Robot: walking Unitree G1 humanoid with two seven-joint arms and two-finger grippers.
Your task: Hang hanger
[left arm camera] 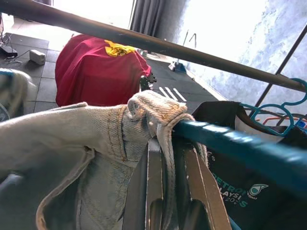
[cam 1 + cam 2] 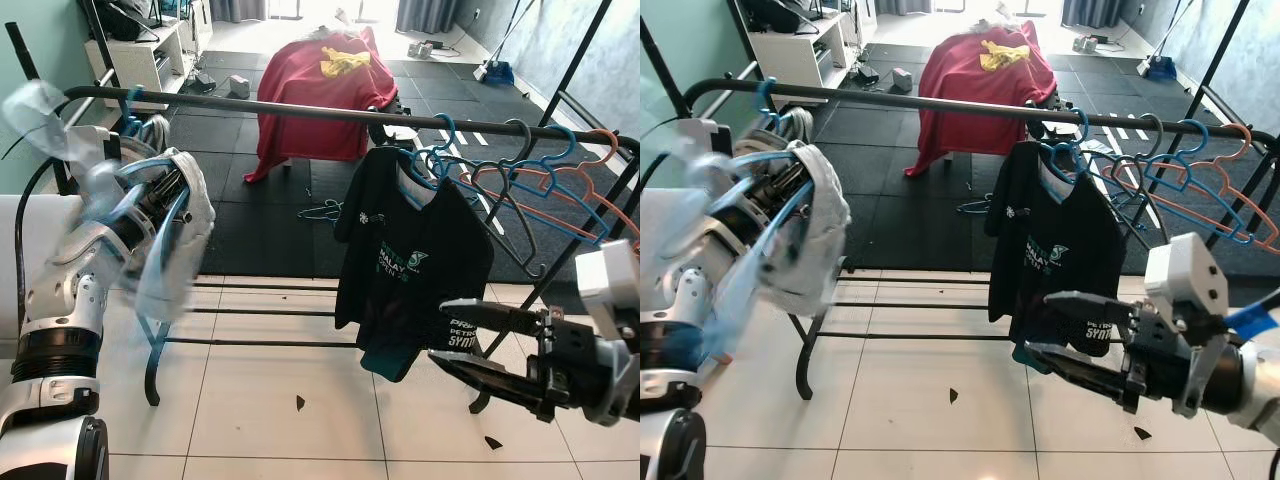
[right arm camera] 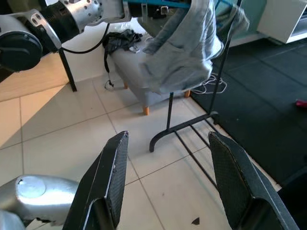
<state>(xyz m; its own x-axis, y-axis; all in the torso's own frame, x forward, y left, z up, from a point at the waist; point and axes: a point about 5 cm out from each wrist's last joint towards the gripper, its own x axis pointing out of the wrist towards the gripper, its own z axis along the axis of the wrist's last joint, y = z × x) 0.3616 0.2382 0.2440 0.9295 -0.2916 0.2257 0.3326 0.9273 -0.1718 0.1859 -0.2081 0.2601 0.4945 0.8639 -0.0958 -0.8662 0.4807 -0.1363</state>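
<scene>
- 1 black clothes rack (image 2: 300,108) spans the frame, its top rail running from the upper left to the right edge, over white floor tiles (image 2: 300,420) in the lower half and black floor mats (image 2: 260,200) behind.
- 1 red cloth (image 2: 320,90) drapes a piece of furniture at upper centre, with a yellow item (image 2: 345,62) lying on top of it.
- 1 black T-shirt (image 2: 410,260) with printed lettering hangs from the rail right of centre on a blue hanger.
- 1 cluster of empty hangers (image 2: 540,180), blue, orange and dark, hangs on the rail at the upper right, just beside the T-shirt.
- 1 pale grey garment (image 2: 805,230) is draped over a blue hanger (image 1: 240,148) at centre left, below the rail and apart from it; this part of the head views is blurred.
- Left gripper (image 1: 165,191): raised at centre left, its fingers clamped on the blue hanger through a fold of the grey garment, as the left wrist view shows.
- Right gripper (image 2: 455,335): at lower right, pointing left toward the lower part of the black T-shirt; its 2 fingers (image 3: 235,187) stand well apart and hold nothing.
- 1 loose hanger (image 2: 325,210) lies on the black mats beyond the rack, near centre.
</scene>
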